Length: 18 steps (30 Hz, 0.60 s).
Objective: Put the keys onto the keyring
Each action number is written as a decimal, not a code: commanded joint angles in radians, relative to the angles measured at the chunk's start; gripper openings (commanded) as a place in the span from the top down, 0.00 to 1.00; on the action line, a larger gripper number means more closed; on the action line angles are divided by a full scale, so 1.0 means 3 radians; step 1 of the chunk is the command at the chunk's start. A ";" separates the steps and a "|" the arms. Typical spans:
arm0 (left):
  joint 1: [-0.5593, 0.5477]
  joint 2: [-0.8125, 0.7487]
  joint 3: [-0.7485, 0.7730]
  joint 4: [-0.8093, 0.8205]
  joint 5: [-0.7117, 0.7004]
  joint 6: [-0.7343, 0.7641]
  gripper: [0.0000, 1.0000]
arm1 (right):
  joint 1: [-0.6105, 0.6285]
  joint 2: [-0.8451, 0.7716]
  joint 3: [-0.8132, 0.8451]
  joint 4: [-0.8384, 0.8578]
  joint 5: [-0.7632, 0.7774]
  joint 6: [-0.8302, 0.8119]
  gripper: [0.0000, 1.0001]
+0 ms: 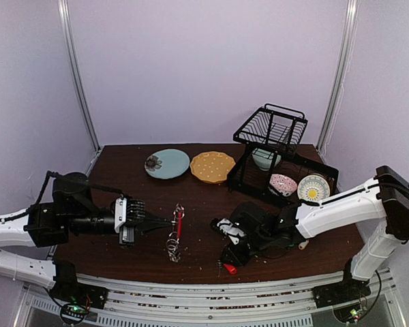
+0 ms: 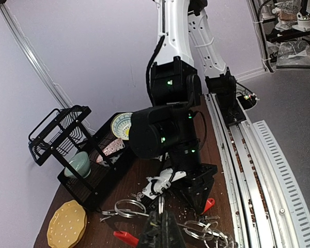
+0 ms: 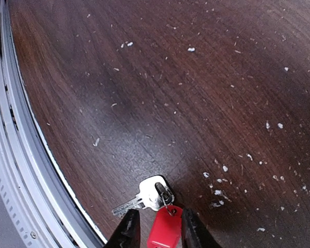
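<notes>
Near the middle of the table [image 1: 123, 163], found the left gripper [image 1: 169, 223] with fingers together, apparently clamped on the keyring [image 1: 174, 242] beside its red sleeve [image 1: 180, 218]. Found the right gripper [image 3: 161, 227] low over the near edge, fingers narrowly apart and straddling the red tag [image 3: 165, 235] of the key [image 3: 151, 195]; could not tell whether actually pinching it.

Risks, as judged:
- Keyring held by thin wire only; liable to swivel or slip in the pinch if pushed by an incoming key.
- Key lay flat on the wood; if lifted by the tag, likely to dangle and swing on its small link, spoiling aim at the ring.
- Tag smooth and narrow; could squirt out of a slightly off-centre closure.

Orientation:
- Keyring lay stretched, long axis running roughly from far to near, red sleeve at the far end.
- Key lay on a diagonal in the wrist view, blade pointing toward the near railed edge, head and tag toward the fingers.
</notes>
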 commanded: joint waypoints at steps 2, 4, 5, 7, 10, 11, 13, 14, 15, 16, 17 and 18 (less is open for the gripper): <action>0.0019 0.0020 0.0044 0.0126 -0.0053 0.0062 1.00 | 0.0001 0.0192 0.0077 -0.0036 -0.0072 -0.0077 0.76; 0.0019 0.0022 0.0042 0.0123 -0.0053 0.0068 1.00 | -0.0003 0.0197 0.0089 -0.0060 -0.0045 -0.0091 0.81; 0.0019 0.0019 0.0039 0.0127 -0.0053 0.0066 1.00 | -0.0001 0.0192 0.0090 -0.0066 -0.0003 -0.0093 0.84; 0.0016 0.0016 0.0036 0.0124 -0.0048 0.0070 1.00 | -0.0007 0.0175 0.0083 -0.0064 0.0051 -0.0088 0.91; 0.0023 0.0016 0.0035 0.0116 -0.0048 0.0076 1.00 | -0.0005 0.0145 0.0074 -0.0013 0.0023 -0.0088 0.98; 0.0023 0.0016 0.0036 0.0111 -0.0047 0.0076 1.00 | -0.0008 0.0141 0.0079 -0.0011 0.0023 -0.0088 1.00; 0.0023 0.0016 0.0039 0.0108 -0.0052 0.0079 1.00 | -0.0005 0.0137 0.0090 -0.0010 0.0048 -0.0098 1.00; 0.0024 0.0012 0.0041 0.0108 -0.0056 0.0081 1.00 | -0.0009 0.0131 0.0092 -0.0010 0.0065 -0.0098 1.00; 0.0028 0.0011 0.0039 0.0109 -0.0061 0.0081 1.00 | -0.0006 0.0120 0.0099 -0.0010 0.0076 -0.0102 1.00; 0.0026 0.0007 0.0037 0.0108 -0.0061 0.0081 1.00 | -0.0007 0.0115 0.0102 -0.0010 0.0078 -0.0114 1.00; 0.0029 0.0006 0.0036 0.0108 -0.0059 0.0081 1.00 | -0.0006 0.0104 0.0106 -0.0011 0.0083 -0.0122 1.00; 0.0026 0.0006 0.0034 0.0105 -0.0063 0.0081 1.00 | -0.0008 0.0084 0.0112 -0.0015 0.0081 -0.0130 1.00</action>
